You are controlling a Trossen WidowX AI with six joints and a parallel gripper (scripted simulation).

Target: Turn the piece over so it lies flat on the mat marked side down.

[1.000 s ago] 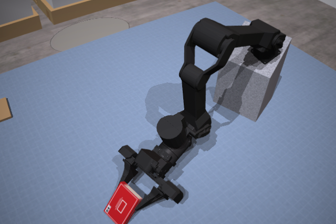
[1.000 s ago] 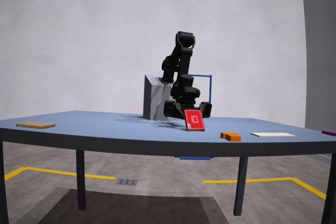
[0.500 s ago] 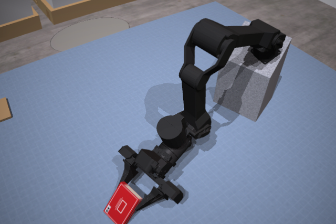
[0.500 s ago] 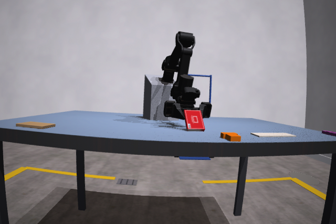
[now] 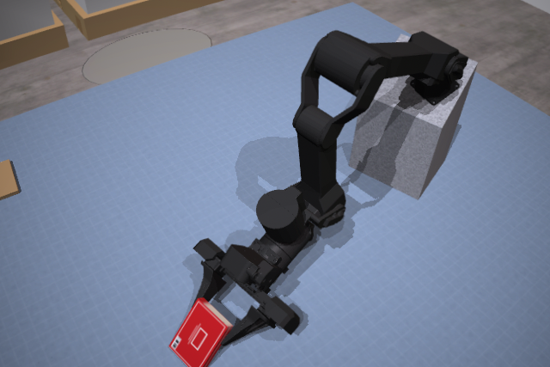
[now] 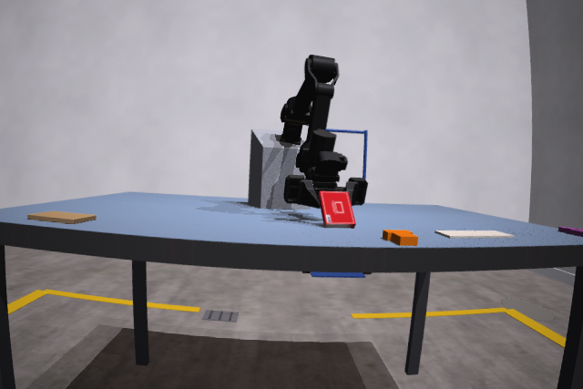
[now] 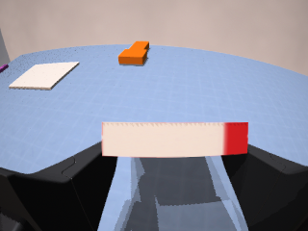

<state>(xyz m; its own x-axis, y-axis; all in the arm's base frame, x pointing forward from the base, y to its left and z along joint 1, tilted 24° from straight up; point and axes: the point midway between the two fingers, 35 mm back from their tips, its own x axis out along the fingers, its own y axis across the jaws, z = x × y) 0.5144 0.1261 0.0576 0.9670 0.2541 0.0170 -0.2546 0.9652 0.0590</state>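
The piece is a red book-like slab [image 5: 200,333] with a white rectangle mark on its face. It stands tilted on one edge on the blue mat [image 5: 133,176], marked face turned away from the arm. In the exterior view the red slab [image 6: 337,208] leans with its lower edge on the mat. In the wrist view its pale page edge with a red end [image 7: 175,139] spans between my fingers. My gripper [image 5: 222,309] is low over the mat and shut on the slab across its width, one finger on each side.
The arm's grey stone pedestal [image 5: 411,131] stands behind. An orange block [image 6: 400,237], a white flat tile [image 6: 473,233] and a purple piece [image 6: 570,230] lie beyond the slab. A tan board [image 6: 61,217] lies far to the side. The table's near edge is close to the slab.
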